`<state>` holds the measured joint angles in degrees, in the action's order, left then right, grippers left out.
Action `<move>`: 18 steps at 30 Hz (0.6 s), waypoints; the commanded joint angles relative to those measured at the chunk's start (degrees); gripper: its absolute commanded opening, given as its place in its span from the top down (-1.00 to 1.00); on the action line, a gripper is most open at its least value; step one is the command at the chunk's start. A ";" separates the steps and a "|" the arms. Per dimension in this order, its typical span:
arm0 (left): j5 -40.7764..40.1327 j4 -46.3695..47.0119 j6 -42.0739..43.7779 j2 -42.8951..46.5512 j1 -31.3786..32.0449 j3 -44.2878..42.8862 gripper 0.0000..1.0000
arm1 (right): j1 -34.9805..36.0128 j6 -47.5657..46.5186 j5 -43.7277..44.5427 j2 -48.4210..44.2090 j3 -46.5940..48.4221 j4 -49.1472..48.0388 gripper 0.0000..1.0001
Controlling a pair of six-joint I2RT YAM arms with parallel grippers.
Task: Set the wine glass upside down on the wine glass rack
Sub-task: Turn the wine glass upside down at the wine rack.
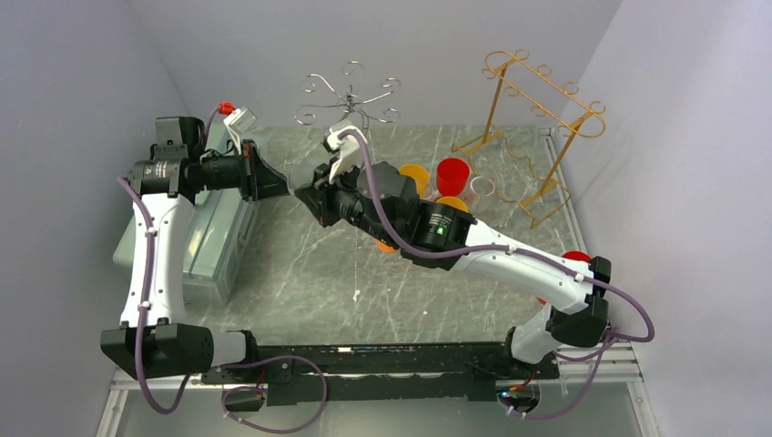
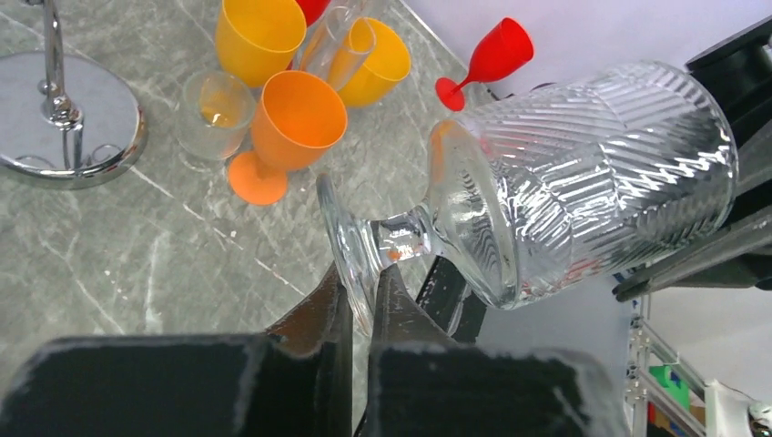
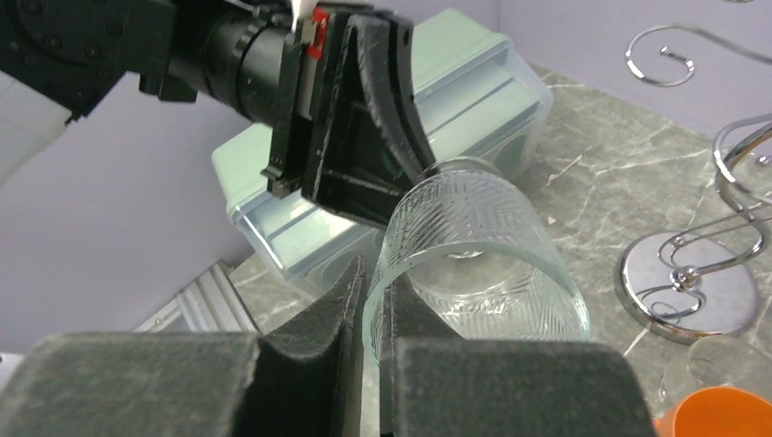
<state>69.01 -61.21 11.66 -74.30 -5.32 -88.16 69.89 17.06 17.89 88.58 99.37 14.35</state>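
Above the middle of the table (image 1: 300, 273), the wine glass (image 2: 583, 182) hangs in the air on its side, held at both ends. The left gripper (image 2: 364, 291) is almost closed and pinches the edge of the flat foot. The right gripper (image 3: 373, 282) is almost closed too, with a finger on each side of the thin rim. So the long line of the glass runs from one gripper to the other, foot to the left and open mouth to the right. It is not upside down yet. A bit further back stand some coloured cups (image 1: 452, 173). At the far edge is the silver rack (image 1: 350, 100), just behind the glass and close to both arms. The gold rack (image 1: 537, 118) is further right, nearer the right arm. I think the foot must end up on top to slide into a hook.
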 commanded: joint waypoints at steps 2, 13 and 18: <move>-7.55 8.01 5.48 4.09 0.47 0.47 1.00 | 1.04 4.93 -4.12 -4.33 -0.62 -4.69 0.73; -19.13 14.09 22.69 7.28 0.44 0.09 1.00 | 0.65 10.28 -1.55 -15.54 -8.72 12.44 -0.67; -12.91 20.96 32.99 13.46 0.41 5.87 1.00 | -0.55 8.04 -2.69 -14.30 -2.60 22.15 -1.00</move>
<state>50.00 -49.08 33.87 -67.22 -5.06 -85.01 70.13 25.96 15.94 73.45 91.83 28.45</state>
